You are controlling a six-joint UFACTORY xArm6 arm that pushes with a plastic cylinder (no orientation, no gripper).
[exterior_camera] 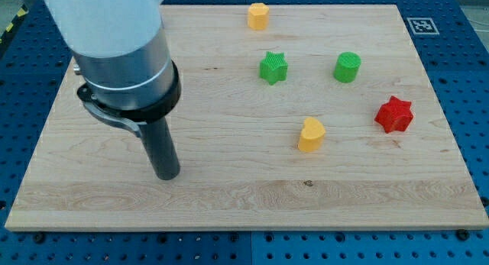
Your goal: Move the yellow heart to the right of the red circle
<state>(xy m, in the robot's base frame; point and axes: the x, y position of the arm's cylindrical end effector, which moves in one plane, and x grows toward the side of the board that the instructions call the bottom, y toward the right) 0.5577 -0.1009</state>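
The yellow heart (311,134) lies right of the board's middle. My tip (167,174) rests on the board at the lower left, well to the left of the heart and a little lower. The red circle is hidden behind my arm; it does not show now.
A green star (273,67) and a green cylinder (347,67) sit above the heart. A red star (394,114) is to its right. A yellow block (258,16) is at the top edge. The wooden board (244,196) lies on a blue pegboard.
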